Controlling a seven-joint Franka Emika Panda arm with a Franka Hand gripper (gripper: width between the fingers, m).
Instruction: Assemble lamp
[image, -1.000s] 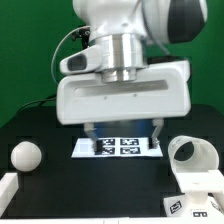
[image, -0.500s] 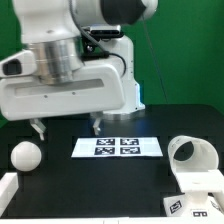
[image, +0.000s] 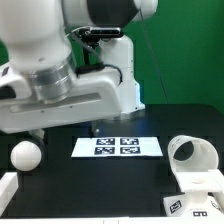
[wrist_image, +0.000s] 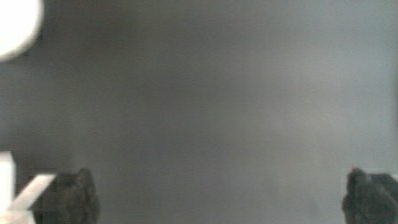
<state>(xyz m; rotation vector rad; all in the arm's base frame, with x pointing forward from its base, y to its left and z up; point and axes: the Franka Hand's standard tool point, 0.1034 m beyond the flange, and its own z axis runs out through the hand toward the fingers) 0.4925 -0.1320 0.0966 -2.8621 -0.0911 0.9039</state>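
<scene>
**Lamp parts before pickup.** The end effector (image: 66, 132) hangs wide open and empty over the black surface (image: 100, 185), near the bulb (image: 25, 155). The shade (image: 190, 152) lies on its side just beside the base (image: 205, 195), at the exterior view's right. Likely hazard: an off-centre finger contact sends the round, unrestrained bulb rolling away.
</scene>
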